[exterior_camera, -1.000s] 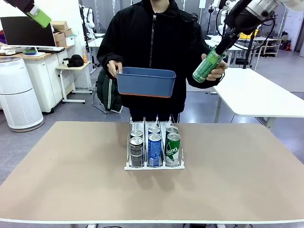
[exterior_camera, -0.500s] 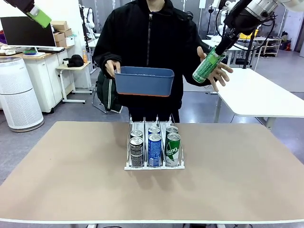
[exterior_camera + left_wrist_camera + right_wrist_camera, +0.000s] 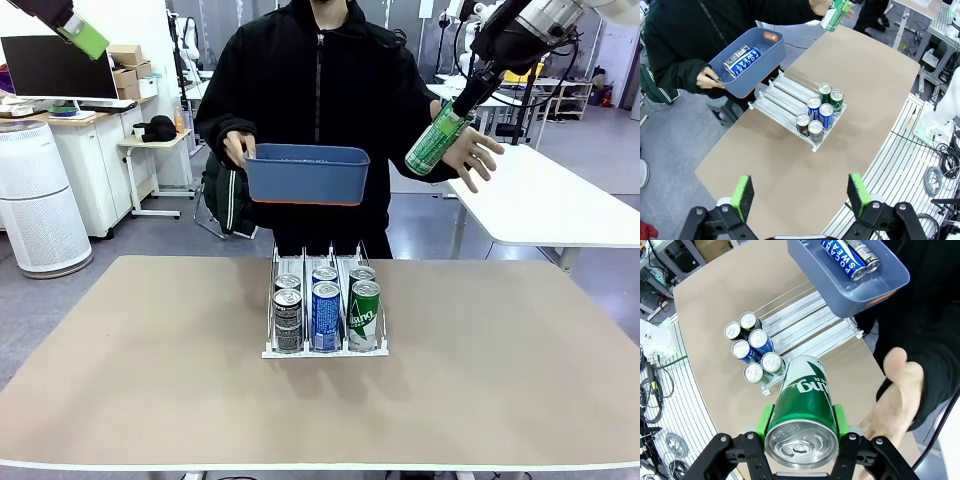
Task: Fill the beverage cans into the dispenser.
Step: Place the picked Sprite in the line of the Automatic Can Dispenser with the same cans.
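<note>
- The right jaws are clamped on a slim green metal can (image 3: 802,407), gripping near its silver top. The can's body juts out ahead of them at a tilt.
- A person's open hand (image 3: 900,390) is just beside the can, fingers spread. It looks apart from the can, so I judge the jaws carry it alone.
- The low white wire-lane dispenser (image 3: 810,322) sits on the tan surface (image 3: 150,380), well below and ahead of these jaws.
- The step in hand is probably taking the can down to the dispenser.
- To do it well, turn the can upright and line it up with the lane holding green cans. Lower it into the bare stretch behind them, clear of the wire dividers, and open only once its base sits flat.
- The dispenser holds six upright cans (image 3: 325,315), two per lane, crowded at one end. They are black-and-silver, blue and green, and the rest of each lane is bare.
- The blue rectangular plastic bin (image 3: 835,290), held in the person's other hand (image 3: 236,148), is farther ahead of the right jaws, beyond the dispenser. A blue can (image 3: 842,257) and a black-and-silver can (image 3: 865,252) lie on their sides in it.
- The left jaws stand wide apart and empty, with the dispenser far ahead of them.
</note>
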